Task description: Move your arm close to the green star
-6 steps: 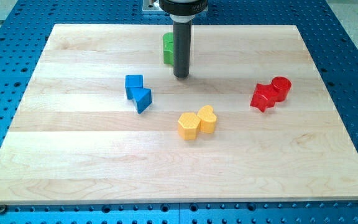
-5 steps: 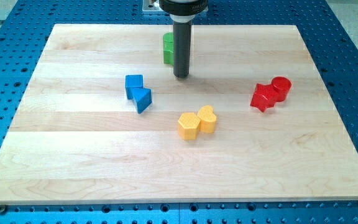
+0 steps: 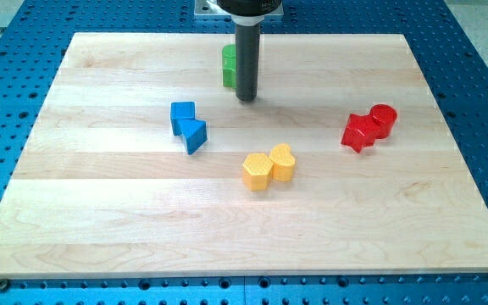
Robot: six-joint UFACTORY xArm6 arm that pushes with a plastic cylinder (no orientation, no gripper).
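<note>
Over the pale wooden tabletop's upper middle part, the dark rod descends – my tip rests just beside the green block, largely hidden behind the rod, its star shape indiscernible. No pincer is present. Smaller pairs: red blocks at the view's right, yellow blocks centrally, blue blocks leftward.

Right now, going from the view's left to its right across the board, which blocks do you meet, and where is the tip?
Blue blocks → green block, partly hidden behind the rod, with my tip just right of it and slightly lower → yellow blocks → red blocks.
</note>
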